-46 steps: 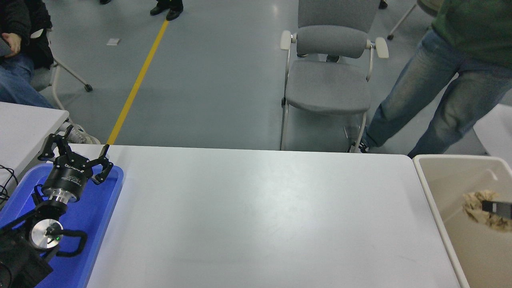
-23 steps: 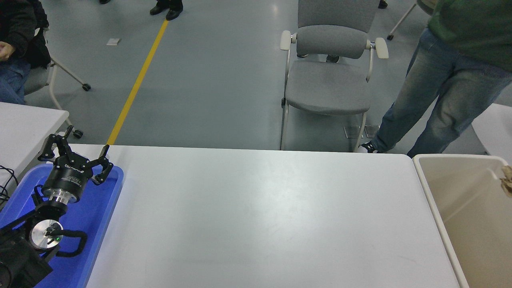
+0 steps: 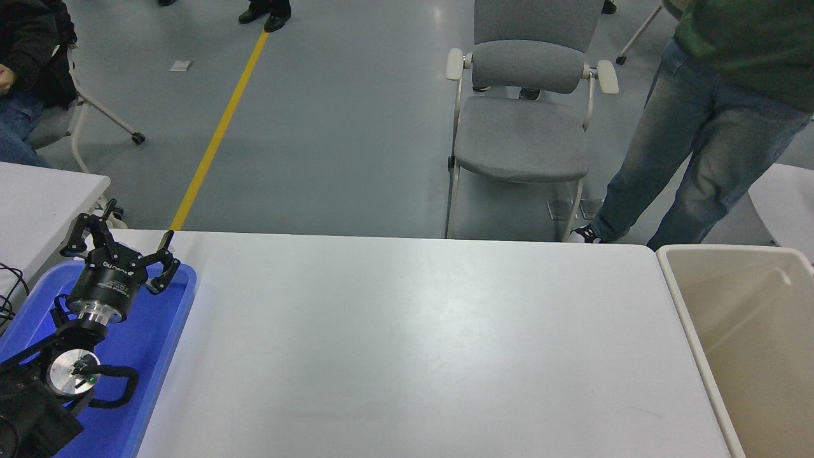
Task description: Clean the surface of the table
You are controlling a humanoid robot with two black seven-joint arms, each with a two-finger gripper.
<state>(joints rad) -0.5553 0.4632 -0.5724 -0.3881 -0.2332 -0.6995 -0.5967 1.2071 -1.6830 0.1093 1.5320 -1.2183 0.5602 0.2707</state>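
From the head camera, the wide, smooth matte white desk surface (image 3: pixel 407 343) with rounded corners fills the lower half of the picture. The landmark is the blue plastic tray (image 3: pixel 149 346) lying on the desk's left end. Above that tray hangs the black left pincer (image 3: pixel 121 245), its fingers spread apart and gripping nothing. Well to the right of the tray, just beside the desk's right edge, stands a beige rectangular plastic bin (image 3: pixel 731 305). Beyond the desk's far edge, well right of the tray, a grey padded chair with white armrests (image 3: pixel 524 121) stands on the grey floor, and a person in blue jeans (image 3: pixel 687 159) stands beside it. The right pincer does not show.
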